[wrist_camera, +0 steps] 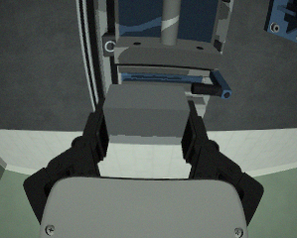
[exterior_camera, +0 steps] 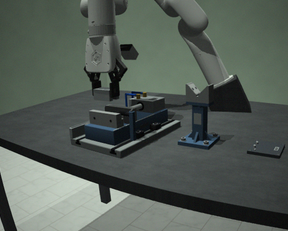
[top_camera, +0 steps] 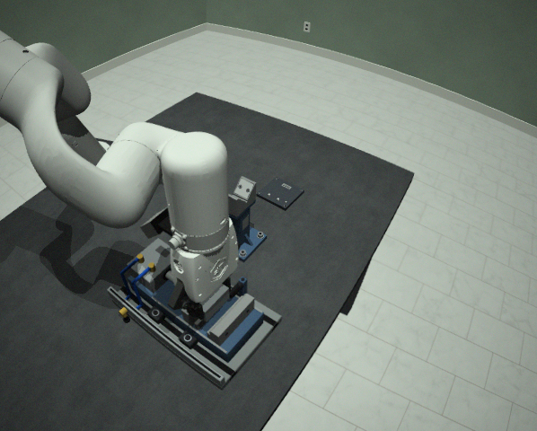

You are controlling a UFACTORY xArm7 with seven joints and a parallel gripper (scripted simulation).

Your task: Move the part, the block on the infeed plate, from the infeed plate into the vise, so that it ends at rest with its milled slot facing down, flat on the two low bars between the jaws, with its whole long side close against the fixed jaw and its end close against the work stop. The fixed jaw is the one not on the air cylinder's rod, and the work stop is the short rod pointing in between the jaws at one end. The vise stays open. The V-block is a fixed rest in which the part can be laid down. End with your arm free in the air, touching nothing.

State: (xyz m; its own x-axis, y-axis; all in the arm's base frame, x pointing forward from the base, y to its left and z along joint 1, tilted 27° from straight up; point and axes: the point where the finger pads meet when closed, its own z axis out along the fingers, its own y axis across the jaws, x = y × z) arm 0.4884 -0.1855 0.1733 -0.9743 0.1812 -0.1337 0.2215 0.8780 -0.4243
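My gripper (exterior_camera: 104,91) is shut on the part (exterior_camera: 101,94), a plain grey block, and holds it level in the air above the vise (exterior_camera: 124,124). In the wrist view the part (wrist_camera: 148,129) sits between my two dark fingers and hides the near end of the vise. The grey fixed jaw (exterior_camera: 105,118) stands at the front, and the rod (exterior_camera: 133,107) from the air cylinder (exterior_camera: 148,103) points toward it. The blue work stop (wrist_camera: 211,87) shows just past the part. In the top view my wrist (top_camera: 204,273) covers the part. I cannot see the slot.
The V-block (exterior_camera: 199,93) stands on its blue post to the right of the vise. The infeed plate (exterior_camera: 266,148) lies bare further right, with small pins on it. Blue air hoses with yellow fittings (top_camera: 136,273) rise at the cylinder end. The table's edge is close in front of the vise.
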